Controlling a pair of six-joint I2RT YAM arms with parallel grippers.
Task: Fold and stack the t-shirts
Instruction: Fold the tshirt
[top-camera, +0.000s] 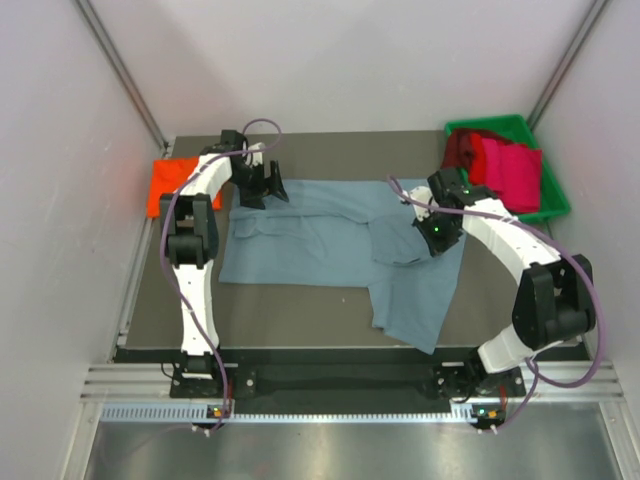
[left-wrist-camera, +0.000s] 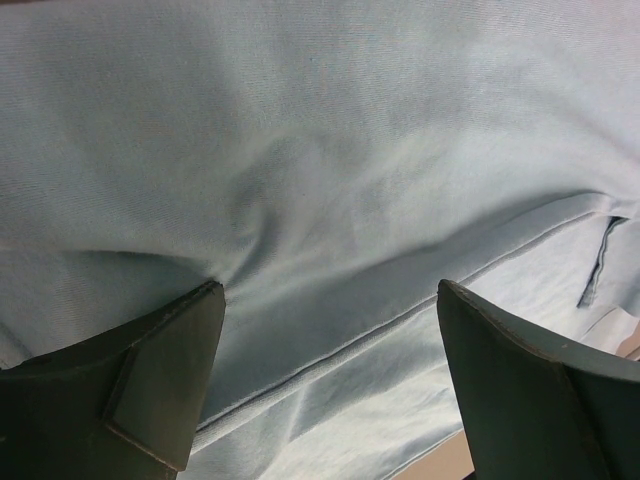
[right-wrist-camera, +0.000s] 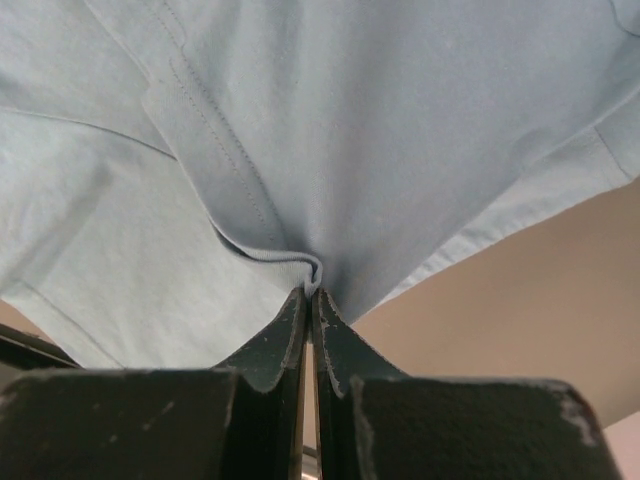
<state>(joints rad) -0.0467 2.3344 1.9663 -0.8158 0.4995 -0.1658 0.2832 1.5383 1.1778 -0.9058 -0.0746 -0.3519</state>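
Closest to the lens is my right tool (right-wrist-camera: 312, 292), tips pressed together w/ a small ridge of hem from the blue-grey t-shirt (top-camera: 320, 245) pinched btwn them. Cloth fans out from that pinch, so I judge it's raised a bit off the counter (top-camera: 300, 315). My left tool (left-wrist-camera: 330, 288) is spread wide w/ nothing btwn the fingers, over the same shirt at the end farthest from the green bin (top-camera: 553, 180); can't tell if the tips touch the cloth. That shirt lies mostly flat, one end just beside the bin and the rest running away from it, w/ creases across the middle and a flap reaching toward the near edge on the bin side. Crimson t-shirts (top-camera: 510, 170) are heaped in the bin. An orange-red t-shirt (top-camera: 168, 185) sits at the counter edge farthest from the bin, well apart from it. Step in hand, as I read it: first fold of the blue-grey one, early on, since nothing of it looks squared yet. To do it well: close left tool on the hem only, not a bunched ridge; bring both pinches to the same height; keep cloth taut btwn them so the crease runs straight; carry it over low and slow, and lay it down before letting go. Risk: right pinch is thin, so a hard tug away from the bin could slip it.
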